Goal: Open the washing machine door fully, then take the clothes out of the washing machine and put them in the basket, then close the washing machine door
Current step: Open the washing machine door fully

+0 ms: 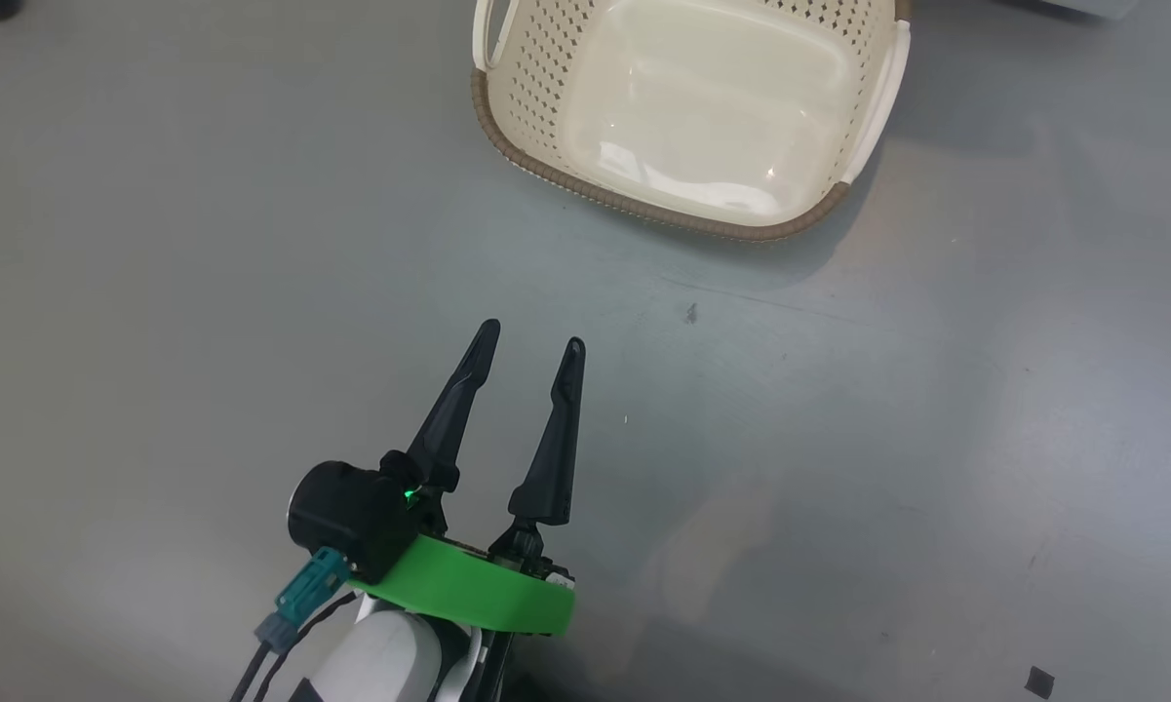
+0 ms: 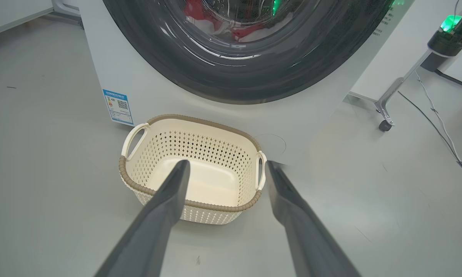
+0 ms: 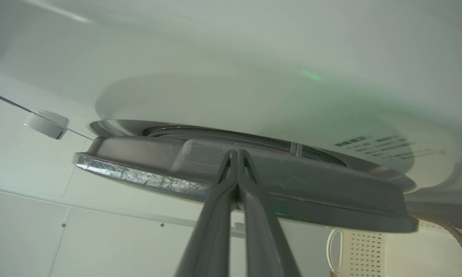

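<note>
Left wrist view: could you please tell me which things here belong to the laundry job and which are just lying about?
Job: washing machine, door, clothes, basket.
Lying about: wheeled stand, cable.

Nothing really readable here tbh. The blue label sticker (image 2: 118, 106) on the washing machine (image 2: 130, 77) has a QR code, and the small dark print (image 3: 373, 145) near its door opening looks too blurry to read.
</note>
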### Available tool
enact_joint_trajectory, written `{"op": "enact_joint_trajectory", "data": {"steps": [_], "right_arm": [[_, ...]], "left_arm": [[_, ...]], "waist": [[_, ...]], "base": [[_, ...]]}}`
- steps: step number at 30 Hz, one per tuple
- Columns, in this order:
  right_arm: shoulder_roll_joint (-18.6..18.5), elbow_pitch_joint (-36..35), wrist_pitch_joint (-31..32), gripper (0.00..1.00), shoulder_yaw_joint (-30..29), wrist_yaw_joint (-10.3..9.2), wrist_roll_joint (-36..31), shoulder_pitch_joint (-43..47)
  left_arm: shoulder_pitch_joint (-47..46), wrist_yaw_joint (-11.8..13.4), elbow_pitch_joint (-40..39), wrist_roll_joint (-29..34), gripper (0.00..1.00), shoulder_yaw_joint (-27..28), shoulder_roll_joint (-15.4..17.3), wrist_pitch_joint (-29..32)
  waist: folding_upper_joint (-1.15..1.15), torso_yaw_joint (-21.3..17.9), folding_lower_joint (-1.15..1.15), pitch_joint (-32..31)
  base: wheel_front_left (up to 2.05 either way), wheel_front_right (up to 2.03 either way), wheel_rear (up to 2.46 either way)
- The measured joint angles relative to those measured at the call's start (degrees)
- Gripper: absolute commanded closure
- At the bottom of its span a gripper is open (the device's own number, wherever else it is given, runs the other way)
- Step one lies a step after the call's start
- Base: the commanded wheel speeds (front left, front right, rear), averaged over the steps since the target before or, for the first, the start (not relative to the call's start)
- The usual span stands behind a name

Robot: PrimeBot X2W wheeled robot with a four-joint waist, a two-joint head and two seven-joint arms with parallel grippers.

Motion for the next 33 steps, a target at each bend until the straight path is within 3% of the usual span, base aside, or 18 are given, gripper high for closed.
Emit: {"op": "enact_joint_trajectory", "data": {"steps": [12, 23, 33], "right_arm": [[0.71, 4.39, 1.72, 1.0, -0.16, -0.41, 0.98, -3.54], [1.04, 12.43, 5.15, 1.0, -0.59, -0.41, 3.79, -4.95], [1.07, 15.3, 6.53, 1.0, 0.16, -0.44, 3.78, -6.96]], "left_arm": [[0.12, 0.0, -1.04, -0.7, 0.0, -0.08, -0.09, 0.0], [0.42, 0.0, -1.09, -0.7, 0.0, -0.1, -0.2, 0.0], [0.68, 0.0, -1.08, -0.69, 0.0, -0.1, -0.22, 0.0]], "waist": [[0.0, 2.64, 0.0, 0.97], [0.0, 3.15, 0.0, 0.7], [0.0, 3.13, 0.0, 0.33]], "base": [[0.0, 0.0, 0.0], [0.0, 0.0, 0.0], [0.0, 0.0, 0.0]]}}
